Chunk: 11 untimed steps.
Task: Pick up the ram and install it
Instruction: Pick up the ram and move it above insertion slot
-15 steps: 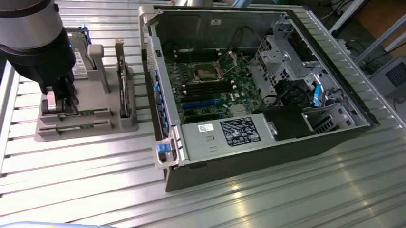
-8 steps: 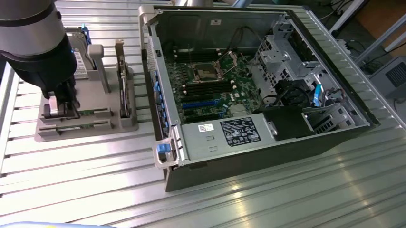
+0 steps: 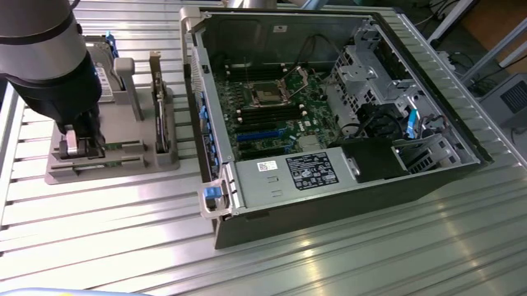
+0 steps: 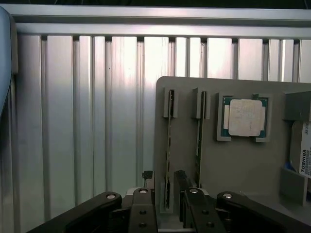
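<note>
Two thin green ram sticks stand on edge in slots of the grey holder (image 4: pixel 233 165). The nearer ram (image 4: pixel 168 141) runs between my gripper's fingers, and the other stick (image 4: pixel 199 136) stands just outside one finger (image 4: pixel 184 187). My gripper (image 4: pixel 165 194) is open around the nearer stick's end, with no contact that I can make out. In the exterior view the gripper (image 3: pixel 82 147) hangs low over the holder (image 3: pixel 111 166) at that view's left. The open computer case (image 3: pixel 329 111) lies at that view's right, its motherboard memory slots (image 3: pixel 268 116) facing up.
The holder also carries a square silver processor (image 4: pixel 245 118), a hard drive (image 4: pixel 303 155) and a tall dark expansion card (image 3: pixel 160 123). A ribbed metal table (image 3: pixel 107 234) lies under everything. The case's wall (image 3: pixel 202 123) stands between the holder and the motherboard.
</note>
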Each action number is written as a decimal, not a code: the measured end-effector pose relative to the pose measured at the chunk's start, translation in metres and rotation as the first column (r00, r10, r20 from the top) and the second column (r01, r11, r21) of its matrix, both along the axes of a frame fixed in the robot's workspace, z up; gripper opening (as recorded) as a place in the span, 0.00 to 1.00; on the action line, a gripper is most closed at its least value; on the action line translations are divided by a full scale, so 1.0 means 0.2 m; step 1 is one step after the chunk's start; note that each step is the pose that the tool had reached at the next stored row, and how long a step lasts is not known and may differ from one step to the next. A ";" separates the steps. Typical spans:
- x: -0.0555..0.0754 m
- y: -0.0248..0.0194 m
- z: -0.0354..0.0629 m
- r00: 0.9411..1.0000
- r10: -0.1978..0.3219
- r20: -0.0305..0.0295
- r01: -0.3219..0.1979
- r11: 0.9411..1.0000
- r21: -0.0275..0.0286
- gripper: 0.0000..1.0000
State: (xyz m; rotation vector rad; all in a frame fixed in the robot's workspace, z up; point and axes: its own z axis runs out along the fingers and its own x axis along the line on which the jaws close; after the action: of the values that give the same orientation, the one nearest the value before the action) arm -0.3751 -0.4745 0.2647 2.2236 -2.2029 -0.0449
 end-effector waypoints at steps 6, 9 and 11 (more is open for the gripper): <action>0.00 -0.010 -0.031 1.000 0.000 0.000 0.000 1.000 0.000 0.30; 0.00 -0.010 -0.050 1.000 0.001 0.000 -0.001 1.000 0.000 0.30; 0.01 -0.006 -0.062 1.000 0.001 0.000 -0.001 1.000 0.000 0.30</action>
State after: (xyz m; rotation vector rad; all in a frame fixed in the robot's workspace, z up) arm -0.3738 -0.4756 0.2522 2.2242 -2.2016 -0.0446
